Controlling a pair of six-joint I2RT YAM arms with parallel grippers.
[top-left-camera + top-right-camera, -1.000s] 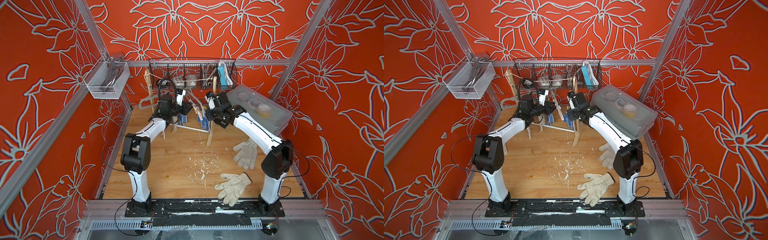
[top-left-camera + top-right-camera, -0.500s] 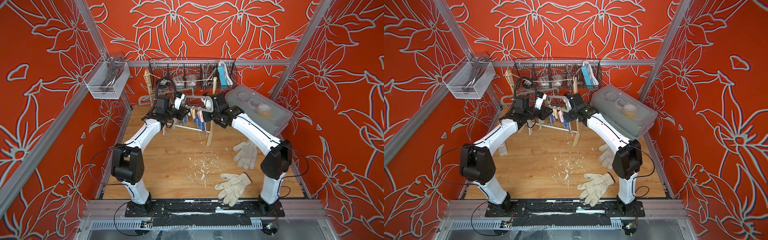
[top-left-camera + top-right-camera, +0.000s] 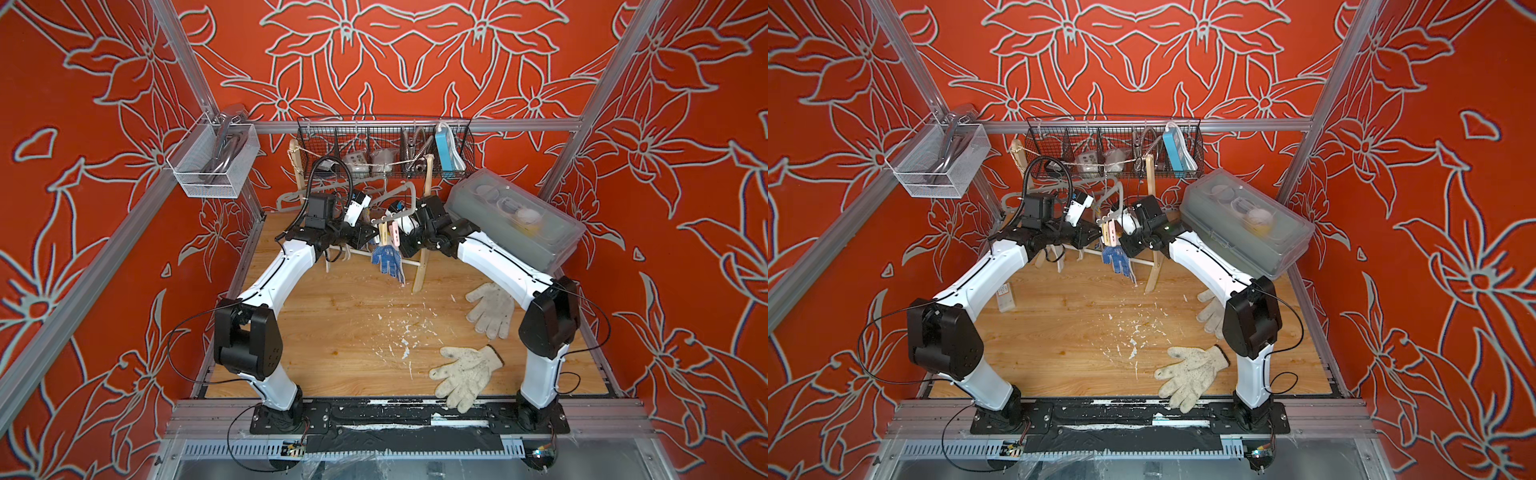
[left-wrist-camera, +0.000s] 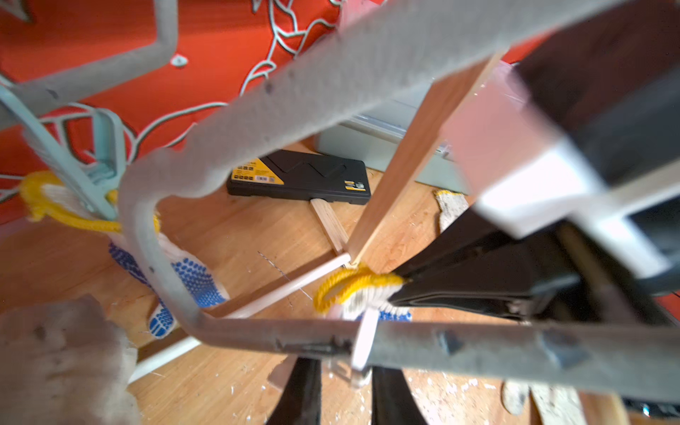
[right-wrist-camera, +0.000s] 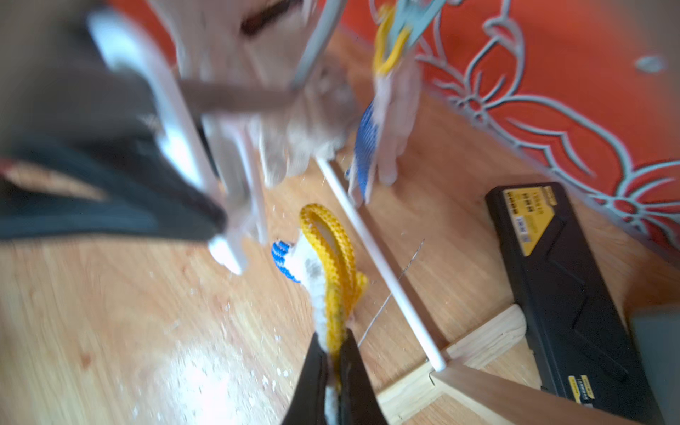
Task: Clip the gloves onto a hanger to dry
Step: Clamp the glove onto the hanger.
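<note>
My right gripper (image 3: 400, 245) (image 5: 333, 342) is shut on the yellow cuff of a blue-dotted glove (image 5: 331, 257) (image 3: 388, 259), which hangs below the grey hanger (image 3: 399, 195) (image 4: 331, 73). My left gripper (image 3: 371, 237) (image 4: 346, 368) is shut on a pale clip (image 4: 362, 344) on the hanger's lower bar, right beside that cuff (image 4: 349, 290). A second blue-dotted glove (image 4: 184, 268) (image 5: 368, 147) hangs from a teal clip, and an off-white glove (image 4: 55, 353) hangs next to it. In both top views two off-white gloves (image 3: 490, 309) (image 3: 465, 376) (image 3: 1192, 374) lie flat on the table.
The hanger hangs from a wooden rack (image 3: 422, 266) at the back, under a wire basket (image 3: 386, 145). A lidded plastic box (image 3: 515, 216) leans at the back right. A black case (image 4: 301, 176) lies behind the rack, and a mesh basket (image 3: 214, 162) hangs at the left wall.
The left arm's elbow has swung lower and outward while its gripper stays at the clips. The right gripper has kept the glove and shifted it slightly toward the clip.
</note>
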